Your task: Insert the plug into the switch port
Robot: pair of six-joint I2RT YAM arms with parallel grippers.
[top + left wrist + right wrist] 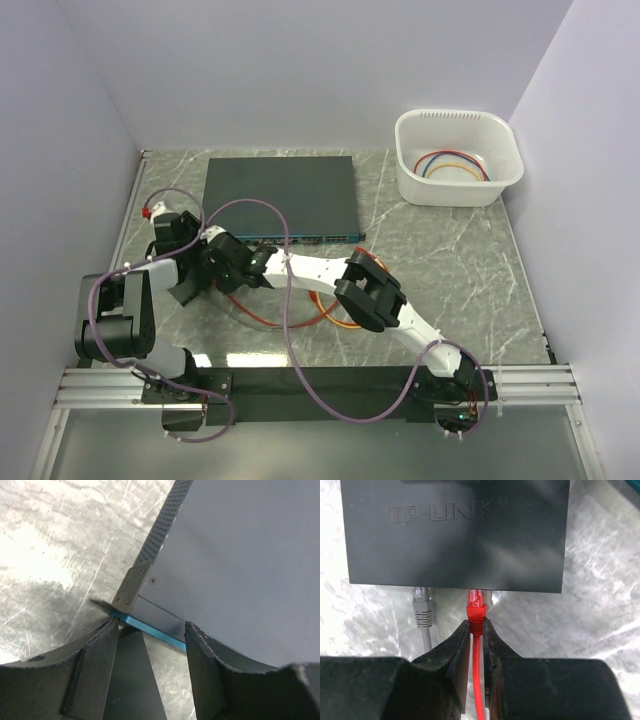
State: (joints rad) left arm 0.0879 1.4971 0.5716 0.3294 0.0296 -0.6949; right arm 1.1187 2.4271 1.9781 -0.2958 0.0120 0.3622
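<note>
My right gripper (pixel 476 626) is clamped on the thin red cable (pixel 478 680) just behind its red plastic plug (pixel 475 607). Plug tip is in a port of the flat black TP-LINK slab (pixel 455 540) ahead; grey plug (pixel 422 611) just left. Risk: held by the cable, the plug could pivot and snag. My left gripper (pixel 151 625) gapes, empty, at a corner of the large dark grey switch (pixel 240 555).

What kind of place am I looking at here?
Probably a robotics lab test cell: a left arm and a right arm bolted to a rail at the edge of a marble-patterned table, plain white walls boxing it in, plus a network switch and a tub of cables.
</note>
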